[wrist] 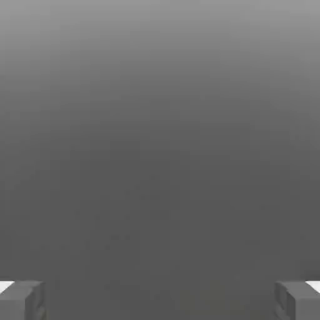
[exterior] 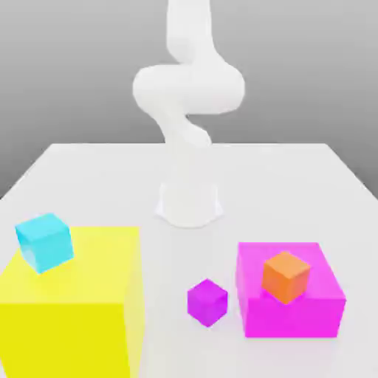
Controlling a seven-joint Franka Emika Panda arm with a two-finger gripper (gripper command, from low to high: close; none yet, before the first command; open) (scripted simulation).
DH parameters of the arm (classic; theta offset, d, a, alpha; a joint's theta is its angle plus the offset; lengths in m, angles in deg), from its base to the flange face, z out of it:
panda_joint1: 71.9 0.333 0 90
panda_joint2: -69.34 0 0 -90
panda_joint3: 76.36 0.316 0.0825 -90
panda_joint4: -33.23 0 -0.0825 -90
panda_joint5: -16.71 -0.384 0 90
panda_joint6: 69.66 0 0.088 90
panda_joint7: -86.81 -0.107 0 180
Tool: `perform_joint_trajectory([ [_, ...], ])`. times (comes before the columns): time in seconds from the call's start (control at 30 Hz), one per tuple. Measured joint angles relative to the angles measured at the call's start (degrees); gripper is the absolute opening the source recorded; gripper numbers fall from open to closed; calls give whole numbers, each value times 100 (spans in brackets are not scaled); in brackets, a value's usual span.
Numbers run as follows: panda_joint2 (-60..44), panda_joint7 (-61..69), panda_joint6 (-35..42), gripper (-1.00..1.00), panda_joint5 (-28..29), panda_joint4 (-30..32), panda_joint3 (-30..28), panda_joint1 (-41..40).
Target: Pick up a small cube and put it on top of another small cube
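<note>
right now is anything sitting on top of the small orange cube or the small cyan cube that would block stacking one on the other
Nothing visible does. The small orange cube rests on the large magenta block with its top bare, and the small cyan cube on the large yellow block is bare too. The small purple cube sits on the table between the blocks.

Soft, even, shadowless light; flat rendered surfaces, slightly blurred edges.

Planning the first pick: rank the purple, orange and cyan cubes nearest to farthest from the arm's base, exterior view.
1. purple cube, on the table, middle.
2. orange cube, on the magenta block, exterior view's right.
3. cyan cube, on the yellow block, exterior view's left.
</note>
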Motion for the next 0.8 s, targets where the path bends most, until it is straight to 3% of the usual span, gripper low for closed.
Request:
perform_joint_trajectory([
  [0.5, -3099, -1496, -1389, 0, -187, 840, -1183, -1396],
  [0.8, -5017, -2389, -2360, 0, -831, 1515, -1713, -2343],
])
